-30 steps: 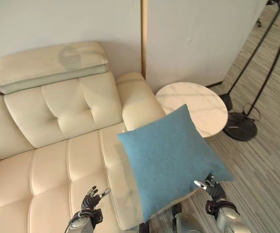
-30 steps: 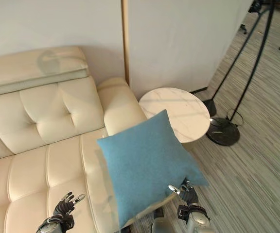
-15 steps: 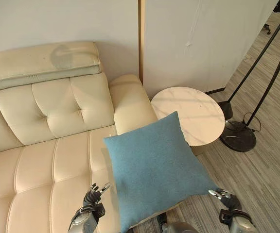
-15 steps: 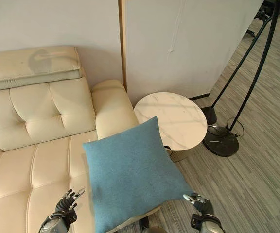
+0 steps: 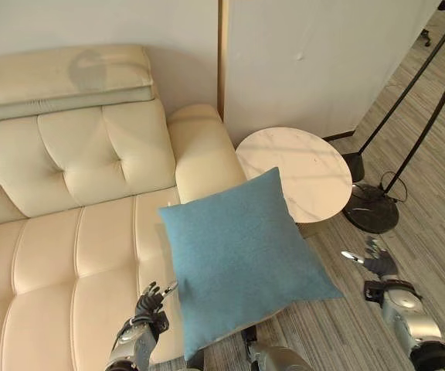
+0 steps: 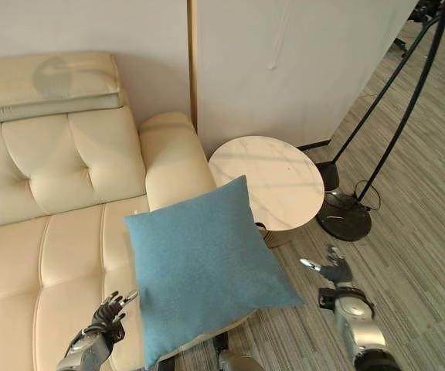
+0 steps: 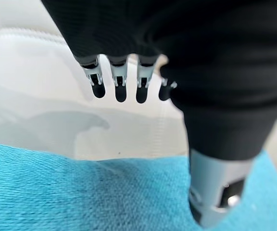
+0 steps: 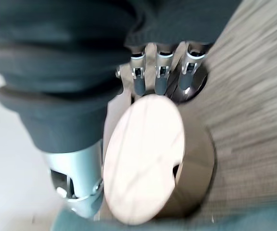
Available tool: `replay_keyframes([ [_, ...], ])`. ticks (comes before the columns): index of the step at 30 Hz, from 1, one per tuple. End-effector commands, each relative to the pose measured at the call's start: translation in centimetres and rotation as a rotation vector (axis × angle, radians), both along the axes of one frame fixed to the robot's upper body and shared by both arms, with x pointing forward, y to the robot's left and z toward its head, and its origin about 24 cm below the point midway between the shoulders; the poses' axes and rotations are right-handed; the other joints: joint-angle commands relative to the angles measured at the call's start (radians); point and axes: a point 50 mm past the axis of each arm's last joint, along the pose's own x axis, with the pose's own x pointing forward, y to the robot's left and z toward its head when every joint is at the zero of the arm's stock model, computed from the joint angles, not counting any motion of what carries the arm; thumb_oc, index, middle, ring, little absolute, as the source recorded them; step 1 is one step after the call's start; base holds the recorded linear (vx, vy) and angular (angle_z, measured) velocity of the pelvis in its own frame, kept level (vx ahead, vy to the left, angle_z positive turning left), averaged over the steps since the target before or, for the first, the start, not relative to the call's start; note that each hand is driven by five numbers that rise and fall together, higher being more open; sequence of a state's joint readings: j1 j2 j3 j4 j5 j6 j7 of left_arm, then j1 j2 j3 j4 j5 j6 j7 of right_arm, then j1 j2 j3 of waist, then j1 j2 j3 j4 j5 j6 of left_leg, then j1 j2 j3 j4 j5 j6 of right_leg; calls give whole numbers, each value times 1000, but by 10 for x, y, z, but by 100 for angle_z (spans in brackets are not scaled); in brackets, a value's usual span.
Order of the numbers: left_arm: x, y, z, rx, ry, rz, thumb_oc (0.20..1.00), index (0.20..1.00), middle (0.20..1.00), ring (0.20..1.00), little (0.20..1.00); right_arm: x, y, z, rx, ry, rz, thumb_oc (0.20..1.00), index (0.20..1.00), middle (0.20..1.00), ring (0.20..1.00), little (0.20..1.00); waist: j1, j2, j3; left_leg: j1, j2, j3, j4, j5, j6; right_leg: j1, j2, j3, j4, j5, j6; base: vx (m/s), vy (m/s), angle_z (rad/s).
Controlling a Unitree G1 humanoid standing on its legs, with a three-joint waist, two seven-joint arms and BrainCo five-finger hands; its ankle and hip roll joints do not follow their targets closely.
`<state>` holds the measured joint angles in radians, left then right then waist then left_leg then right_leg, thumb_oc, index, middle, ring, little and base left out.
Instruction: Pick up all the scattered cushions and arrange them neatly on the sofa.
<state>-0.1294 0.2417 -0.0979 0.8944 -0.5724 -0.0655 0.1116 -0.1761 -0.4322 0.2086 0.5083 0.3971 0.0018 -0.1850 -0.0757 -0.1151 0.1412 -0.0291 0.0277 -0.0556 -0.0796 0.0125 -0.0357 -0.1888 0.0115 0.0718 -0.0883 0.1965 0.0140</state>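
One blue cushion (image 5: pixel 242 259) on cream sofa (image 5: pixel 76 193) edge, no legible writing, left robot hand (image 5: pixel 149 301) and right robot hand (image 5: pixel 373 261) spread, empty.

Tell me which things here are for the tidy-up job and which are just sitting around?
For the job:
- blue cushion, on the sofa's front edge
- cream sofa
- left hand, open beside the cushion
- right hand, open over the floor

Just sitting around:
- round marble side table
- black floor lamp

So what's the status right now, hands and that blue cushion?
Left hand open beside the cushion. Right hand open over the floor, holding nothing. Blue cushion on the sofa seat edge, overhanging. Round side table close behind.
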Motion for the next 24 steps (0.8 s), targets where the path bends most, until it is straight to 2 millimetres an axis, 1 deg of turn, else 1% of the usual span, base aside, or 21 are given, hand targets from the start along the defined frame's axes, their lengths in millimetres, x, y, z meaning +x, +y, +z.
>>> replay_keyframes([
  [1,46,-10,26,24,-119,-43,1000,1000,1000,1000,1000,34,34,29,79,-137,63,1000,1000,1000,1000,1000,14,-28,55,-63,42,10,0,-23,-11,38,-76,-47,16,-197,83,-176,-13,6],
  [2,56,-15,33,29,-142,-57,1000,1000,1000,1000,1000,42,48,35,89,-157,95,1000,1000,1000,1000,1000,16,-31,70,-78,42,9,3,-18,-11,22,-76,-47,24,-193,81,-176,-13,11],
  [3,57,-15,33,29,-143,-57,1000,1000,1000,1000,1000,42,48,36,89,-159,95,1000,1000,1000,1000,1000,16,-31,70,-79,42,8,3,-18,-11,20,-76,-48,25,-193,81,-153,-2,16],
  [4,75,-27,46,34,-185,-86,1000,1000,1000,1000,1000,54,78,49,92,-194,170,1000,1000,1000,1000,1000,19,-36,101,-112,38,7,12,-6,-14,-12,-77,-50,41,-186,78,-130,11,15],
  [6,88,-39,57,34,-224,-115,1000,1000,1000,1000,1000,59,104,56,109,-212,235,1000,1000,1000,1000,1000,20,-39,120,-133,35,7,18,2,-16,-33,-79,-49,52,-181,75,-114,16,8],
  [8,97,-54,66,16,-269,-157,1000,1000,1000,1000,1000,58,127,60,133,-223,306,1000,1000,1000,1000,1000,22,-44,140,-146,32,8,26,6,-17,-42,-81,-51,61,-179,75,-54,10,3],
  [9,97,-54,66,16,-269,-157,1000,1000,1000,1000,1000,58,127,60,133,-223,306,1000,1000,1000,1000,1000,21,-44,140,-146,32,8,27,6,-17,-43,-81,-51,62,-179,75,-46,12,-3],
  [10,99,-71,72,-9,-306,-215,1000,1000,1000,1000,1000,51,140,60,153,-229,363,1000,1000,1000,1000,1000,23,-46,154,-153,29,2,32,7,-15,-47,-84,-54,65,-180,74,-26,8,-5],
  [11,99,-71,72,-9,-306,-215,1000,1000,1000,1000,1000,51,140,60,153,-229,363,1000,1000,1000,1000,1000,23,-46,154,-153,29,2,32,7,-15,-47,-84,-54,65,-180,74,-42,14,-2],
  [12,98,-85,76,-49,-334,-260,1000,1000,1000,1000,1000,45,143,60,169,-234,392,1000,1000,1000,1000,1000,24,-48,164,-157,28,2,35,8,-16,-49,-87,-57,68,-180,75,0,0,0],
  [14,96,-101,79,-96,-363,-334,1000,1000,1000,1000,1000,38,142,56,173,-222,432,1000,1000,1000,1000,1000,24,-49,173,-156,27,2,32,8,-16,-52,-89,-59,70,-180,77,-19,7,1],
  [15,96,-101,79,-96,-362,-334,1000,1000,1000,1000,1000,38,142,56,173,-221,432,1000,1000,1000,1000,1000,24,-49,173,-156,27,2,32,8,-16,-51,-89,-59,70,-180,77,0,0,0],
  [16,93,-111,83,-149,-389,-388,730,730,730,730,730,31,136,46,165,-181,450,1000,1000,1000,1000,1000,25,-50,180,-157,27,1,29,9,-16,-53,-92,-63,70,-180,79,0,0,0],
  [17,91,-118,85,-197,-406,-410,589,589,589,589,589,26,131,34,163,-133,447,1000,1000,1000,1000,1000,27,-50,183,-158,25,-1,28,10,-16,-53,-92,-64,69,-179,80,0,0,0],
  [18,91,-118,85,-197,-405,-410,570,570,570,570,570,25,131,34,164,-133,447,1000,1000,1000,1000,1000,27,-50,183,-157,25,-1,28,10,-16,-53,-92,-64,69,-179,80,0,0,0],
  [19,86,-126,85,-265,-412,-424,413,413,413,413,413,18,124,16,157,-63,441,1000,1000,1000,1000,1000,29,-51,188,-157,23,-3,25,10,-16,-52,-94,-64,68,-179,80,-13,-13,6],
  [20,85,-130,86,-301,-420,-425,253,253,253,253,253,14,122,7,156,-22,432,1000,1000,1000,1000,1000,31,-50,191,-157,22,-5,25,10,-16,-51,-94,-64,69,-180,79,-19,-22,8],
  [21,82,-134,85,-341,-418,-425,200,200,200,200,200,9,120,-6,152,31,421,1000,1000,1000,1000,1000,34,-50,194,-158,22,-7,25,10,-16,-51,-95,-66,69,-181,79,-14,-21,8],
  [22,80,-139,84,-374,-413,-427,200,200,200,200,200,5,120,-16,157,73,411,1000,1000,1000,1000,1000,37,-48,198,-159,20,-10,26,10,-15,-52,-96,-65,70,-181,78,-16,-20,5],
  [24,78,-146,86,-429,-427,-425,200,200,200,200,200,0,124,-29,178,124,395,1000,1000,1000,1000,1000,44,-41,208,-164,16,-15,27,11,-15,-54,-97,-66,73,-181,78,-7,-4,2],
])
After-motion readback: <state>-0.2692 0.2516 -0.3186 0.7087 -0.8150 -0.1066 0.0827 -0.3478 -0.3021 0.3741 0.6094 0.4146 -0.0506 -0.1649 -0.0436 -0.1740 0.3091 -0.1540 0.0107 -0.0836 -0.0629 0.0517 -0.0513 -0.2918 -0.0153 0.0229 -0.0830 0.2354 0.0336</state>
